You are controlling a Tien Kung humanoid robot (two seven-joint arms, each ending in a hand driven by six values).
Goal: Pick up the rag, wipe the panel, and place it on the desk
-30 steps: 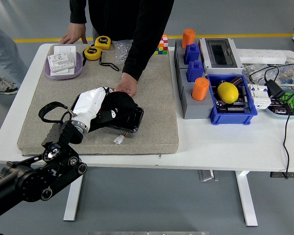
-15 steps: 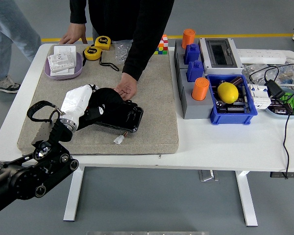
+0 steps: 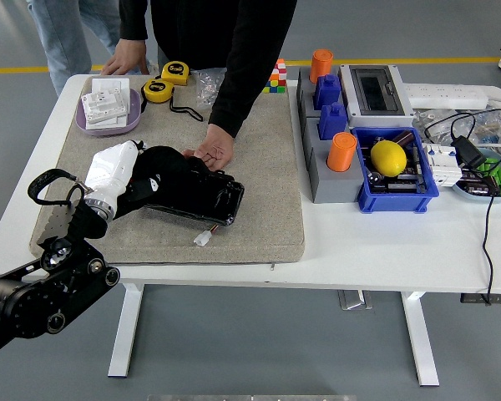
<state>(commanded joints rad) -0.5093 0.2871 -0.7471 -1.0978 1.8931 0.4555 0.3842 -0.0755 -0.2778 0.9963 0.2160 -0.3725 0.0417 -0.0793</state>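
The rag (image 3: pixel 163 171) lies bunched under my left hand (image 3: pixel 121 177) on the left end of the black panel (image 3: pixel 202 198), which sits on the grey mat (image 3: pixel 259 167) toward its near edge; the white-gloved fingers press into the cloth, though how tightly they close I cannot tell. A person's hand (image 3: pixel 212 151) rests on the panel's far edge, another hand (image 3: pixel 125 63) on the table's far edge by the purple tray (image 3: pixel 135 107). My right arm is out of frame.
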